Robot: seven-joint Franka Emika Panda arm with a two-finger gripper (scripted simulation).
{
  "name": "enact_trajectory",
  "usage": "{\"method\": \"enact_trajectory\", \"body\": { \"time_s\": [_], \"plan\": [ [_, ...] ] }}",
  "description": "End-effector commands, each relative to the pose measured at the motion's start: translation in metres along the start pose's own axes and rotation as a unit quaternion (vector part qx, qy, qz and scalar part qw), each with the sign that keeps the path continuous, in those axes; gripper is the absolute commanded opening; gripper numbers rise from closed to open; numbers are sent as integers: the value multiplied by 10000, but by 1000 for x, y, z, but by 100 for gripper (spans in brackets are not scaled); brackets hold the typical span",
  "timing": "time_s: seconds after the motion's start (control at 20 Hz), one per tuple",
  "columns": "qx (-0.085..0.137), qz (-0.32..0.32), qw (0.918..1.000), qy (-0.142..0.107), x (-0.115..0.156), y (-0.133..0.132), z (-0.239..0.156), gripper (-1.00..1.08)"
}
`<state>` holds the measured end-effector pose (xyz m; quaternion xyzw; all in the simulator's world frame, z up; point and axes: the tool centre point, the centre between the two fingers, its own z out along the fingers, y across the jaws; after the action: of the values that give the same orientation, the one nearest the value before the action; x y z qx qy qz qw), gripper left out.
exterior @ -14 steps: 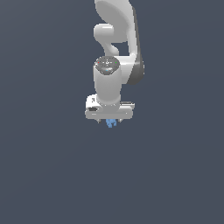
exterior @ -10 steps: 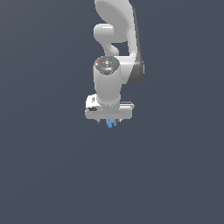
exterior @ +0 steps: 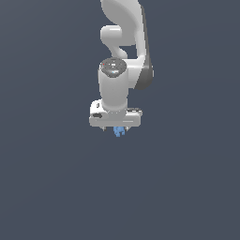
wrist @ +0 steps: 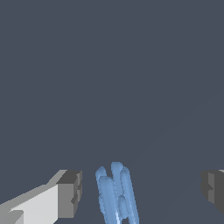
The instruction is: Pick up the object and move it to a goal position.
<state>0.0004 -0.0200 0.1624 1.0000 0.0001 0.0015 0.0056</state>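
Here I see the gripper spread wide, its fingers well apart from the light-blue object, which sits between them, just under the crossbar.

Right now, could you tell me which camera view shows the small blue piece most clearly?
The wrist view shows it best: the blue piece is large there, its knobbly ridges visible, standing between the jaws with clear gaps on both sides. The exterior view shows only a tiny blue speck just below the gripper.

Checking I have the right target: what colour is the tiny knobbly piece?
Light blue; clearest in the wrist view.
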Motion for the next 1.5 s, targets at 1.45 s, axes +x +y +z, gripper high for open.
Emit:
{"method": "enact_trajectory", "body": {
  "time_s": [1.45],
  "plan": [
    [57,-1021,9948,-9,-102,-11,74,100]
  ]
}}
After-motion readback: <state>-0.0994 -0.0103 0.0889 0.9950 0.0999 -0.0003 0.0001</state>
